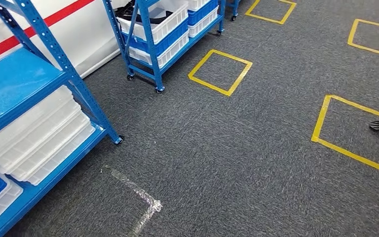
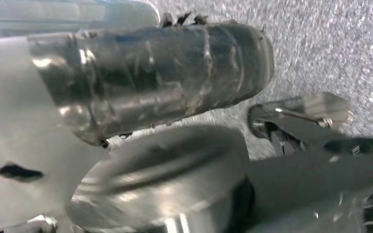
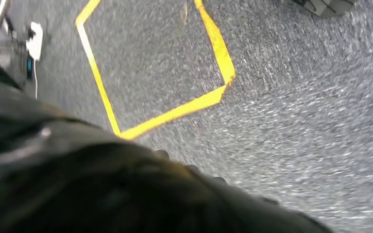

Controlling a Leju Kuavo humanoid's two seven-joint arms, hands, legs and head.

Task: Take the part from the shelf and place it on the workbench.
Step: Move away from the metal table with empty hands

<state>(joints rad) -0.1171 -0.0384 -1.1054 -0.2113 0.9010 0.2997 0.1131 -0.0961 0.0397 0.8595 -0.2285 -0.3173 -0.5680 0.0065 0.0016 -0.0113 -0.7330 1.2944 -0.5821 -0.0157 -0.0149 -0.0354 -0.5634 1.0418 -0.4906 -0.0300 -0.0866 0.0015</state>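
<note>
Step in hand: judged from the views, the robot is walking between shelf and workbench; no workbench shows
Part: a dark, glossy cylinder (image 2: 155, 77) with ridged bands shows in the left wrist view; whether it is the task's part or not, blur leaves a guess
Left hand fingers: the thick grey thumb (image 2: 165, 174) sits just beside the cylinder
Right hand: a dark blurred bulk (image 3: 102, 189); how far its fingers are apart cannot be told
Doing it well: keep the arm steady; steer wide of the near blue shelf (image 1: 54, 54)
Floor: grey short-pile carpet (image 1: 227, 148), yellow tape squares (image 1: 220, 72) beyond the shelf
Shelf contents: white ribbed plastic trays (image 1: 39, 143), stacked
</note>
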